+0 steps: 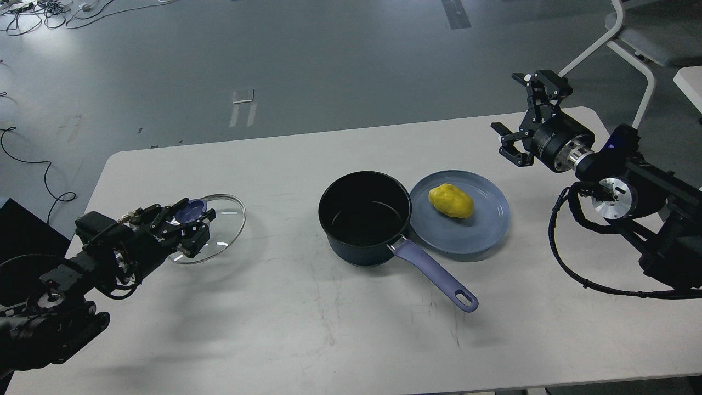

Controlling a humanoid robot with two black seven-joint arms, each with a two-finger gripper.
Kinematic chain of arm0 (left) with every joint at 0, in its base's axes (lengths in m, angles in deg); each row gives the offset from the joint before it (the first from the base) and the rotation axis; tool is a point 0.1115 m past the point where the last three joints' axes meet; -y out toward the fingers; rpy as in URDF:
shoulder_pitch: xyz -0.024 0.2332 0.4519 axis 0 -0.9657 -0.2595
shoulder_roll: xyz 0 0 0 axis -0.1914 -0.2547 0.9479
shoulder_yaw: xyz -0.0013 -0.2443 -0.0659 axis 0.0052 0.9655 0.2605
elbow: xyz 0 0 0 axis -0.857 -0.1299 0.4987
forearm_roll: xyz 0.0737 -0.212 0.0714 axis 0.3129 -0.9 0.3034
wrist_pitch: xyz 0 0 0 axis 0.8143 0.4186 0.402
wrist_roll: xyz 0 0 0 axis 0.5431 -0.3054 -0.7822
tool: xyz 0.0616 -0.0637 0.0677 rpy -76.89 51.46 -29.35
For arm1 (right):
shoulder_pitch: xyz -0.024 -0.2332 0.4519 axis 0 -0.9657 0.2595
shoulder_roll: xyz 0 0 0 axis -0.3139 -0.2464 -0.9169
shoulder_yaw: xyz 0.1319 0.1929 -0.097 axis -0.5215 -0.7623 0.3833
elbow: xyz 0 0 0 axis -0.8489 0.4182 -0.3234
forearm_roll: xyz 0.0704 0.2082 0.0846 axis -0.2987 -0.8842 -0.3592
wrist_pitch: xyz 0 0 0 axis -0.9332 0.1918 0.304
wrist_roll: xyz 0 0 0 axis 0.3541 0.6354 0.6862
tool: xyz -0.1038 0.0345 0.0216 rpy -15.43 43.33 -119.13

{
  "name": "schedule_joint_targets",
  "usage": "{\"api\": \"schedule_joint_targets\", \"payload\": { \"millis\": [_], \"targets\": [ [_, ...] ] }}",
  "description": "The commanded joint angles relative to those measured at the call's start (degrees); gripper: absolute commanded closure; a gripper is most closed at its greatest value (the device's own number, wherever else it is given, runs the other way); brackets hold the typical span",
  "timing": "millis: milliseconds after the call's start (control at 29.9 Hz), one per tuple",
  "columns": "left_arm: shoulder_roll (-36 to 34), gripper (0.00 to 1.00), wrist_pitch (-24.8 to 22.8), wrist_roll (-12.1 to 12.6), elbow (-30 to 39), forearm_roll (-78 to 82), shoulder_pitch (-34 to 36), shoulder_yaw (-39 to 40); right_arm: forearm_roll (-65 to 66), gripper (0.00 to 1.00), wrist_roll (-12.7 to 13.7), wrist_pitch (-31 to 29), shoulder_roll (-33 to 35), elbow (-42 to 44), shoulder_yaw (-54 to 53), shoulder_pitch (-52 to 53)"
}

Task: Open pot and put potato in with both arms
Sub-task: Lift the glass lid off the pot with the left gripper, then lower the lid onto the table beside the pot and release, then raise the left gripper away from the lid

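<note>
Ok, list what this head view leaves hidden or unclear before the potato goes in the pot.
- Lid: whether it rests on the table or is held just above it; the left gripper holds its knob.
- Pot: its black inside swallows detail, so the bottom is hard to read.
- Potato: its underside on the plate is hidden.
- Both arms: cut off by the picture's edges.

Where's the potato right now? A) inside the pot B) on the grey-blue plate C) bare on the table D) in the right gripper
B: the potato lies on the plate just right of the open pot, whose black inside is empty; the right gripper hangs apart with nothing between its fingers.
</note>
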Motion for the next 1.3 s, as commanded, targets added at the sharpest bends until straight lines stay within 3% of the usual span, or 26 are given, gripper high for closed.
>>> {"api": "schedule_joint_targets", "payload": {
  "millis": [0, 301, 702, 769, 836, 869, 1270],
  "targets": [
    [0.1, 0.67, 0.0, 0.0, -0.7, -2.5, -1.6, 0.0, 0.3, 0.0, 0.0, 0.0, 0.1, 0.0, 0.8, 0.2],
    [1.1, 0.67, 0.0, 0.0, -0.7, -2.7, -2.8, -0.1, 0.6, 0.0, 0.0, 0.0, 0.1, 0.0, 1.4, 0.4],
    [3.0, 0.59, 0.0, 0.0, -0.9, -2.4, -4.8, -0.9, 0.5, 0.0, 0.0, 0.0, 0.1, 0.0, 1.3, 0.2],
    [3.0, 0.49, 0.0, 0.0, -0.9, -2.6, -4.7, -1.0, 0.6, 0.0, 0.0, 0.0, 0.1, 0.0, 1.3, 0.2],
    [3.5, 0.15, 0.0, 0.0, -0.9, -2.7, -4.6, -1.0, 0.5, 0.0, 0.0, 0.0, 0.1, 0.1, 1.3, 0.2],
    [3.5, 0.09, 0.0, 0.0, -0.9, -2.7, -4.6, -0.9, 0.6, 0.0, 0.0, 0.0, 0.1, 0.1, 1.3, 0.2],
    [4.9, 0.03, 0.0, 0.0, 0.1, -6.0, -3.2, -0.3, 0.6, 0.0, 0.0, -0.2, 0.0, 0.3, 1.5, 0.2]
  ]
}}
